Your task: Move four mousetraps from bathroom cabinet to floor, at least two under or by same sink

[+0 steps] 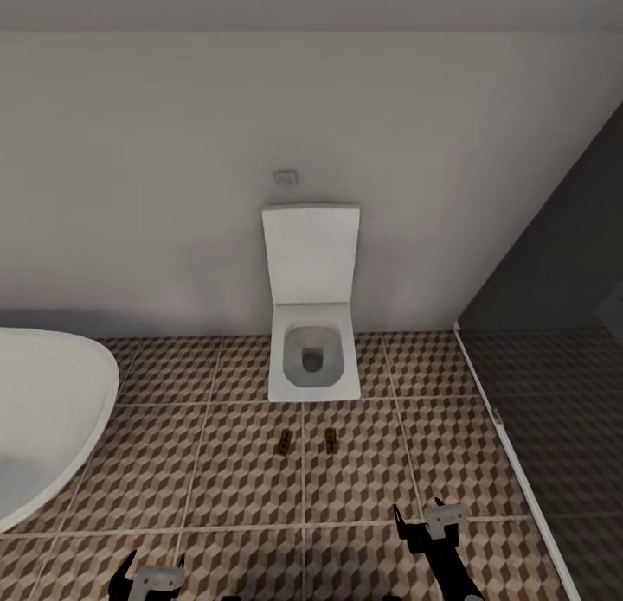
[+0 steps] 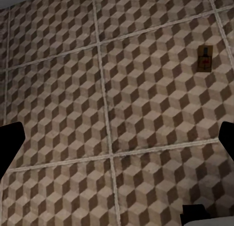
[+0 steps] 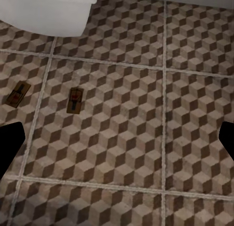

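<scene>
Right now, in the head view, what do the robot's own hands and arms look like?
Both are black. The left hand and right hand each carry a pale grey block between two pointed black fingers. The right arm below it is glossy black. No cables or markings are discernible.

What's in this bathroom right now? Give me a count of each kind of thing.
Mousetraps: 2, one and another, both lying on the patterned floor
Toilets: 1
Bathtubs: 1
Grippers: 2, left and right
Total: 6
</scene>
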Robot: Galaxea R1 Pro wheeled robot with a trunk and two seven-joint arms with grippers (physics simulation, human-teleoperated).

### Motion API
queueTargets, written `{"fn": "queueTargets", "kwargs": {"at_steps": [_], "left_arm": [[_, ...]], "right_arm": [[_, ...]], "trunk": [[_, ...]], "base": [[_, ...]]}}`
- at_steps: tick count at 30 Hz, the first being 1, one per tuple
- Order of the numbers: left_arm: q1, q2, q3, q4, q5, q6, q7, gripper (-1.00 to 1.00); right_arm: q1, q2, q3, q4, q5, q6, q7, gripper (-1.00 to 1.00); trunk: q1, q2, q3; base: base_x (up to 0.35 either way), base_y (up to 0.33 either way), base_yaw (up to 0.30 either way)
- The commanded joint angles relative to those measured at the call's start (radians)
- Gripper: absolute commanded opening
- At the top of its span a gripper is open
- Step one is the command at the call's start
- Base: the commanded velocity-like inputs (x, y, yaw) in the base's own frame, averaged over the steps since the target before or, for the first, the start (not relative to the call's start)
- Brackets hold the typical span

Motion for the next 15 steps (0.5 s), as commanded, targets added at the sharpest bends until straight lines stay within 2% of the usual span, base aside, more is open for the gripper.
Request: {"fn": "queueTargets", "kwargs": {"at_steps": [1,15], "left_arm": [[-0.001,-0.001,-0.008,0.002,0.001,-0.003,0.006,1.00],[-0.001,-0.001,-0.008,0.002,0.001,-0.003,0.006,1.00]], "right_arm": [[-0.001,0.000,0.009,0.001,-0.006,-0.003,-0.004,1.00],[0.001,0.001,0.009,0.001,-0.006,-0.002,-0.004,1.00]], "trunk": [[0.001,-0.001,0.000],[0.001,-0.001,0.023]], "base": [[0.000,0.000,0.000],[0.000,0.000,0.000]]}}
